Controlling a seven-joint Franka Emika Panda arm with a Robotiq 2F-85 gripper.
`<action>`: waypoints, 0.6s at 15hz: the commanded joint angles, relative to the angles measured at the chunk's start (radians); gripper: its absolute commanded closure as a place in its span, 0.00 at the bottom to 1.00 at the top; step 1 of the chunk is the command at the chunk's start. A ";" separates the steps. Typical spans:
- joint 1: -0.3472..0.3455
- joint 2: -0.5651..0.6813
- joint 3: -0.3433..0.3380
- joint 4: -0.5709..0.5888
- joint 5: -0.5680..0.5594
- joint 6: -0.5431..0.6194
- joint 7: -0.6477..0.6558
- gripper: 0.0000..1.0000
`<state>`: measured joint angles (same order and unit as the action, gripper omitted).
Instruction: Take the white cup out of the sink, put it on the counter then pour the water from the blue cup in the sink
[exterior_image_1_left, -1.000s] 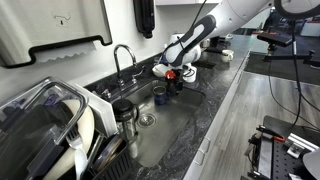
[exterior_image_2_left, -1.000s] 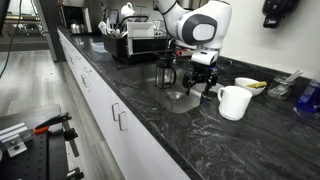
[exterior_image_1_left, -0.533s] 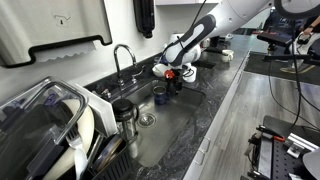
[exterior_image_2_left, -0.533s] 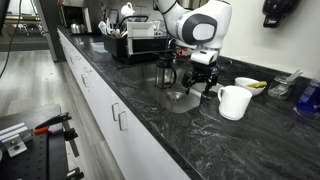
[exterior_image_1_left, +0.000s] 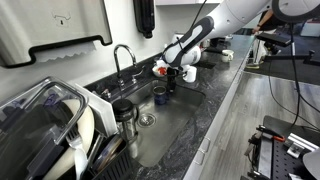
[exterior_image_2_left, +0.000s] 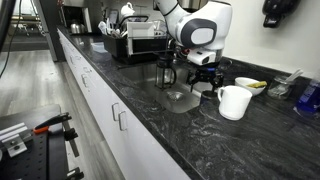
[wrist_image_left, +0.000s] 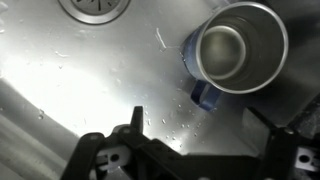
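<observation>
The blue cup (exterior_image_1_left: 160, 95) stands upright in the sink (exterior_image_1_left: 165, 128), near the faucet side. In the wrist view the blue cup (wrist_image_left: 238, 45) shows its shiny inside, and the drain sits at the top edge. My gripper (exterior_image_1_left: 176, 72) hangs open and empty just above the sink, over and beside the blue cup. Its fingers (wrist_image_left: 205, 145) frame bare wet sink floor (wrist_image_left: 80, 70), short of the cup. The white cup (exterior_image_2_left: 235, 101) stands upright on the dark counter (exterior_image_2_left: 200, 135) beside the sink (exterior_image_2_left: 183, 101), close to the gripper (exterior_image_2_left: 205, 78).
A clear jar with a black lid (exterior_image_1_left: 125, 115) stands in the sink near the drain. The chrome faucet (exterior_image_1_left: 122, 58) rises behind the basin. A dish rack with plates (exterior_image_1_left: 50, 120) fills the near counter end. A bowl (exterior_image_2_left: 247, 84) lies behind the white cup.
The gripper has moved slightly sideways above the sink and stays open. The cups have not moved.
</observation>
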<state>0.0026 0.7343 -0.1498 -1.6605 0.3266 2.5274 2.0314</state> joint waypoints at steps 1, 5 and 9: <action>0.020 0.042 -0.034 0.017 -0.005 0.042 0.168 0.00; 0.010 0.073 -0.027 0.035 -0.004 0.033 0.295 0.00; 0.006 0.095 -0.010 0.050 -0.007 0.052 0.367 0.00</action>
<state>0.0155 0.7912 -0.1673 -1.6435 0.3231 2.5526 2.3563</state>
